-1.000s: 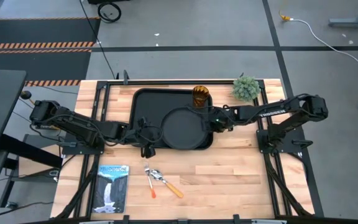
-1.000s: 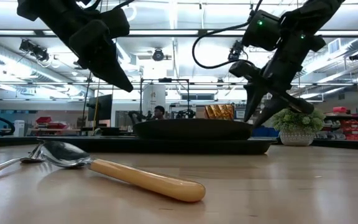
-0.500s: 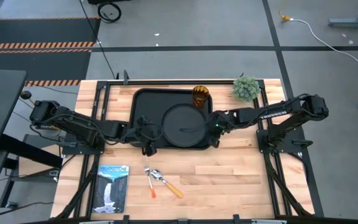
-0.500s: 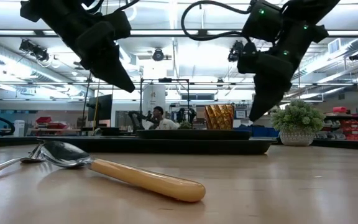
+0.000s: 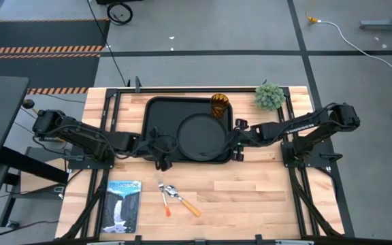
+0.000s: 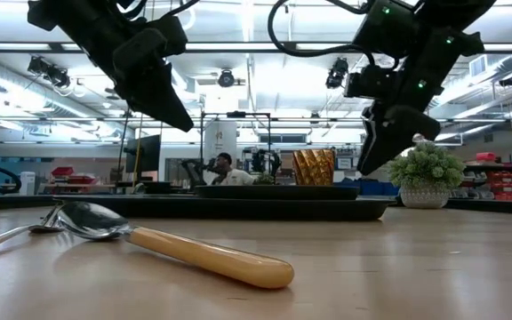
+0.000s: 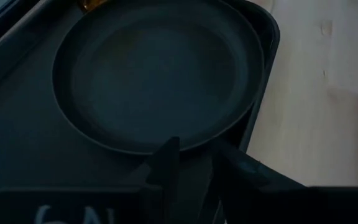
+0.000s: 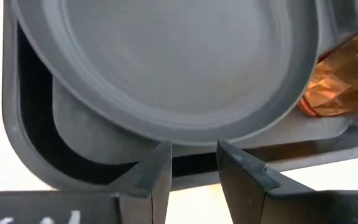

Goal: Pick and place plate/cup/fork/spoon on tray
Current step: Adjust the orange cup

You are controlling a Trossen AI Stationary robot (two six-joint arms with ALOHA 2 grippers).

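The black plate lies flat in the right half of the black tray. The amber cup stands upright in the tray's far right corner. My right gripper is open just right of the plate, over the tray's right rim; in the right wrist view its fingers stand apart from the plate. My left gripper is open above the tray's near left part, empty. The fork and the spoon lie on the wood near the front edge.
A small potted plant stands at the far right, beyond the tray. A book lies at the near left. Bare wood stretches right of the spoon and in front of the tray.
The plate, held raised and tilted at the tray's near right a second ago, has come down flat inside the tray. My right gripper has let go of it and drawn back a little toward the table's right edge, rising slightly.
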